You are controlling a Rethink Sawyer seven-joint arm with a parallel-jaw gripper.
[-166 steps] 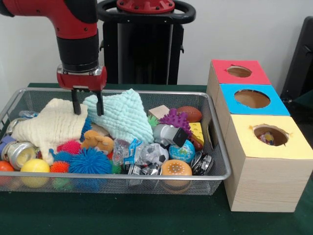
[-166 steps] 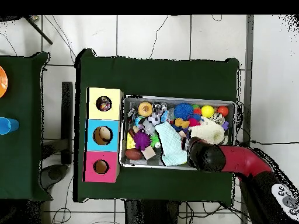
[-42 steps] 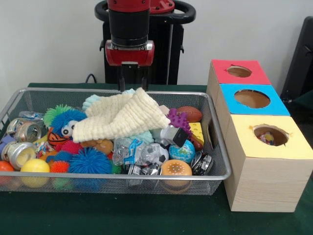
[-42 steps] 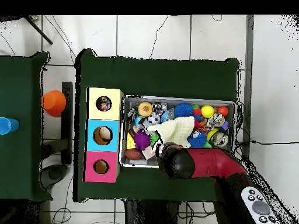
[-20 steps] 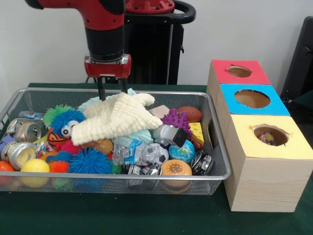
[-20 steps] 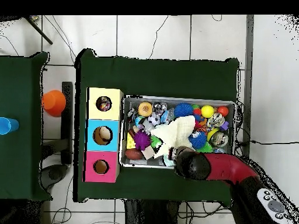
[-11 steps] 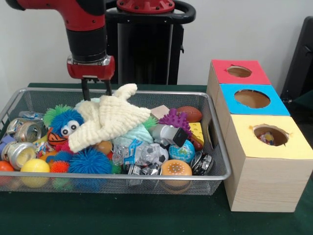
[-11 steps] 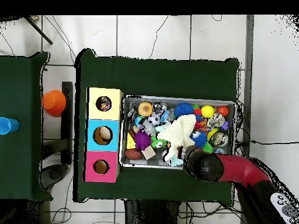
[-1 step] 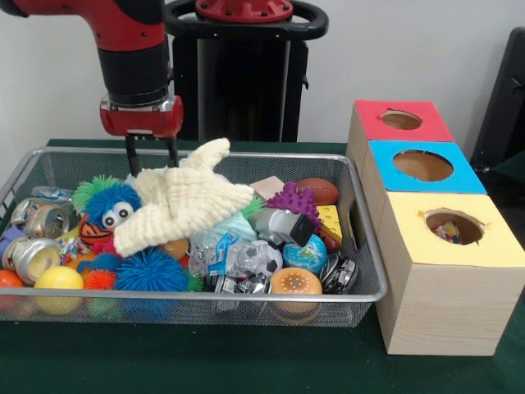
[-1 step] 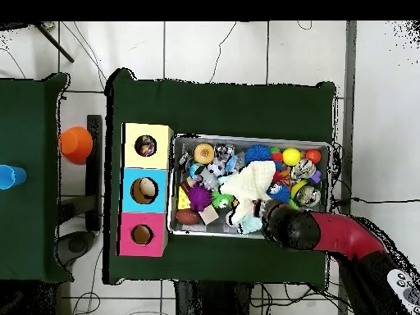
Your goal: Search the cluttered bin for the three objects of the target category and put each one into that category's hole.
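My gripper hangs at the far left of the wire bin. It is open, and its fingertips straddle the far edge of a cream knitted cloth. The cloth lies draped over the middle of the pile with one corner sticking up. A mint cloth peeks out beneath it. Around it lie a blue fuzzy toy with eyes, a purple spiky ball, a small football and a blue spiky ball. In the overhead view the arm covers the gripper beside the cream cloth.
Three wooden boxes stand right of the bin: red hole, blue hole, yellow hole with something inside. Tins and a yellow ball crowd the bin's left end. An orange cup is at the edge of another table.
The gripper has moved left along the bin's far side. The cream cloth moved right onto the mint cloth, mostly covering it, and has barely shifted in the last half second.
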